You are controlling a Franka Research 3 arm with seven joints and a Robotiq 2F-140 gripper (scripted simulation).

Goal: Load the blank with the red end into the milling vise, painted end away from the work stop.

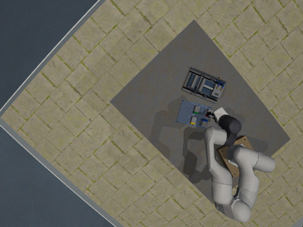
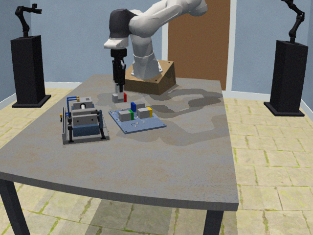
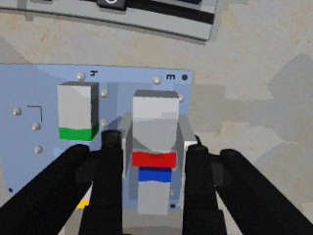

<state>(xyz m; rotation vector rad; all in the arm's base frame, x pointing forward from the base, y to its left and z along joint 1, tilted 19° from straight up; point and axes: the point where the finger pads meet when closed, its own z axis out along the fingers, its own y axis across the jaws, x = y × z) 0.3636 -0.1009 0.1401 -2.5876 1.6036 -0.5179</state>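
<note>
The blank with the red end [image 1: 210, 111] [image 2: 115, 98] [image 3: 156, 124] is above the infeed plate [image 1: 182, 116] [image 2: 151, 125] [image 3: 29, 88], and seems lifted off it, red end facing away from the vise [image 1: 218, 92] [image 2: 84, 120] [image 3: 166, 26]. The fingers [image 1: 210, 114] [image 2: 121, 87] are partly closed, pressing its two long sides. The lift must go straight up, because near the plate's same end the blue-ended blank [image 1: 204, 122] [image 2: 133, 106] [image 3: 155, 198] is close. The green-ended blank [image 1: 197, 108] [image 2: 124, 116] [image 3: 78, 110] also stands on the plate. Once high, I judge a half turn is needed, so the plain end meets the work stop on the vise's plate side. Whether the grip is high enough to clear the jaw tops, I cannot tell; if it is low, better regrip before lowering.
</note>
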